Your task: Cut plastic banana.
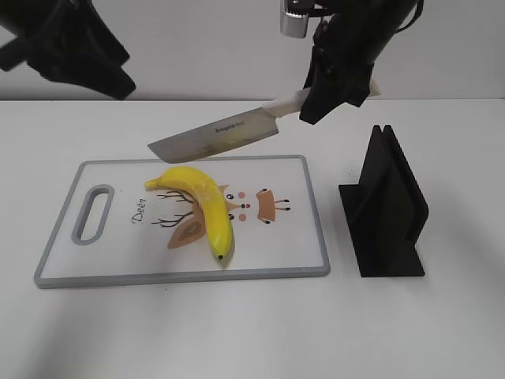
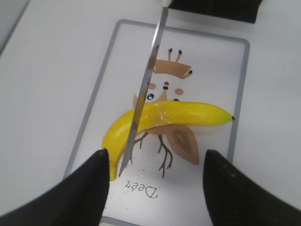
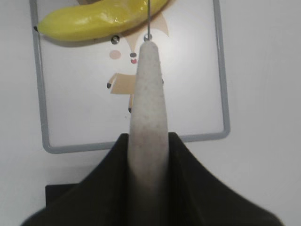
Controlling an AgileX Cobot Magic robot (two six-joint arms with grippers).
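**Knife above a free banana: risk of a slip**

The right gripper (image 1: 335, 91) is clenched on the handle of the knife (image 1: 217, 136), whose blade hangs in the air over the banana (image 1: 201, 201). The banana lies on the cutting board (image 1: 312, 213), near its middle, and nothing holds it. The left gripper (image 2: 155, 188) is spread wide, grasping nothing, high above the board. If the blade comes down off-centre on the glossy curve, I think the banana may roll or slide away.

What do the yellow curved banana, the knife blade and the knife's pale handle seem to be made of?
The yellow curved banana looks like glossy plastic: bright highlights show on its skin. The knife blade seems to be brushed steel, grey and reflecting the banana's yellow. The knife's pale handle appears matte and speckled, perhaps plastic or composite.
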